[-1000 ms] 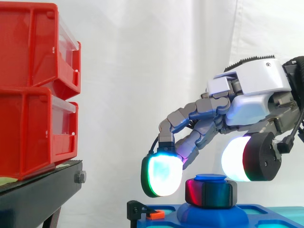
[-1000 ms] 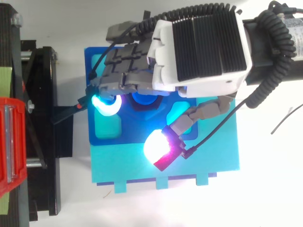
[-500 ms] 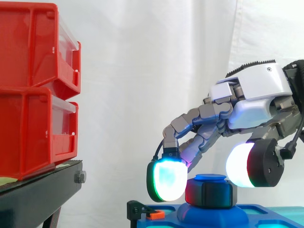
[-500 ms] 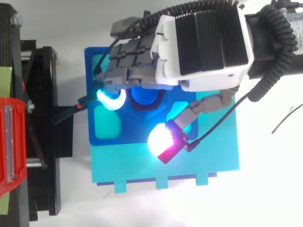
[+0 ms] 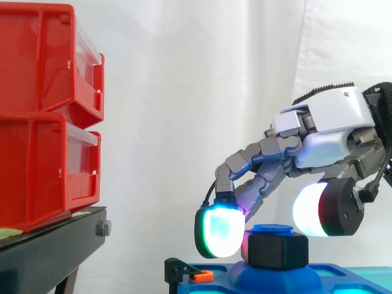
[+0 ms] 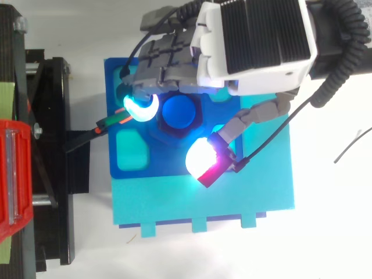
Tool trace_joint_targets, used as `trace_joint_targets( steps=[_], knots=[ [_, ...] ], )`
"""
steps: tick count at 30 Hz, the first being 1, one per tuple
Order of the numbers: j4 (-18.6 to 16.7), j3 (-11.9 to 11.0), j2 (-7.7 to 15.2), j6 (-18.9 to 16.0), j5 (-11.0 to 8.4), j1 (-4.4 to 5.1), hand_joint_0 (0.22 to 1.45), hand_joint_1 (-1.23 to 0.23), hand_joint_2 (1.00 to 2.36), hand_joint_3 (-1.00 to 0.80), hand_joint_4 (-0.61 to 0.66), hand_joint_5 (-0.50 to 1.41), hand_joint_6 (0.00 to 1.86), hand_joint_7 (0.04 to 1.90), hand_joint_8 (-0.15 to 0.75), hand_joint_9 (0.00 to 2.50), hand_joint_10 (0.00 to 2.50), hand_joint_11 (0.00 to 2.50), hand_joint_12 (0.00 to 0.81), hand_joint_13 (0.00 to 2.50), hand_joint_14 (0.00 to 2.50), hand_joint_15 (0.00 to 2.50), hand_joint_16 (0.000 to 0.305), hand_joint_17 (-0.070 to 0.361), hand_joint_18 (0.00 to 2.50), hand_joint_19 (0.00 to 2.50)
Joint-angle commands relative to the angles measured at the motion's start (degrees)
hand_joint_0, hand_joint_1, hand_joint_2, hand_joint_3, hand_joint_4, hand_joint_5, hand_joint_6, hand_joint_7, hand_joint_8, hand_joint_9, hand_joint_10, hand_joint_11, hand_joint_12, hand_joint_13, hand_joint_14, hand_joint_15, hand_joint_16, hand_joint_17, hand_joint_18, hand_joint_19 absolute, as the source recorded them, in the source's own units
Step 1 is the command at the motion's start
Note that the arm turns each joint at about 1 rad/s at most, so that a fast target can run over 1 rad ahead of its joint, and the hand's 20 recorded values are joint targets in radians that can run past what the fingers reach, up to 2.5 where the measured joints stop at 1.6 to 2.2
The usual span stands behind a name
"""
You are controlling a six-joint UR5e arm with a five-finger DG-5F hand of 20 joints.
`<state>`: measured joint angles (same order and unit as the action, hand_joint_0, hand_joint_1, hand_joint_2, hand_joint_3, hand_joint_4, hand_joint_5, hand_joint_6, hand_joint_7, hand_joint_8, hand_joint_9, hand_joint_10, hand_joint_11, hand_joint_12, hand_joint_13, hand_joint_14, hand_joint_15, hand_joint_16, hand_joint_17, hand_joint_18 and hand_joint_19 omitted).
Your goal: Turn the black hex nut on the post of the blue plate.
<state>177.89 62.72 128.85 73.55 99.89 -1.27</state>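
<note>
Black hex nut sits on the blue post at lower right of the side view, seated on the blue plate. Hand comes in from the right edge and arches down over the nut. Can't tell if it's clamped on the nut or just beside it. Red bins on the black stand are at far left, well apart.
</note>
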Motion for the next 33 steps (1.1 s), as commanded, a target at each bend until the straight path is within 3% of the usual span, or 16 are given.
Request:
trace_joint_targets(
  steps=[1, 16, 25, 33],
  knots=[
    [0.0, -0.1, 0.0, 0.2, 0.30, -0.31, 0.41, -0.51, 1.00, -0.50, 0.36, -0.17, 0.50, 1.01, 0.378, 0.61, 0.00, 0.08, 0.454, 0.55, 0.00, 0.08, 0.059, 0.133, 0.41, 0.19],
    [0.0, 0.0, 0.0, 0.4, 1.36, -1.28, 0.41, -0.54, 1.00, -0.50, 0.34, -0.18, 0.50, 0.98, 0.375, 0.61, 0.00, 0.07, 0.460, 0.56, 0.00, 0.09, 0.060, 0.136, 0.42, 0.20],
    [-0.8, -0.1, 0.0, 0.3, 1.36, -1.19, 0.39, -0.68, 1.00, -0.50, 0.32, -0.19, 0.50, 0.93, 0.372, 0.59, 0.00, 0.08, 0.466, 0.55, 0.00, 0.09, 0.062, 0.139, 0.43, 0.20],
    [-1.6, 0.0, -0.1, 0.3, 1.45, -0.84, 0.39, -0.69, 1.00, -0.50, 0.32, -0.20, 0.50, 0.92, 0.368, 0.59, 0.00, 0.07, 0.467, 0.55, 0.00, 0.09, 0.062, 0.140, 0.43, 0.21]
  ],
)
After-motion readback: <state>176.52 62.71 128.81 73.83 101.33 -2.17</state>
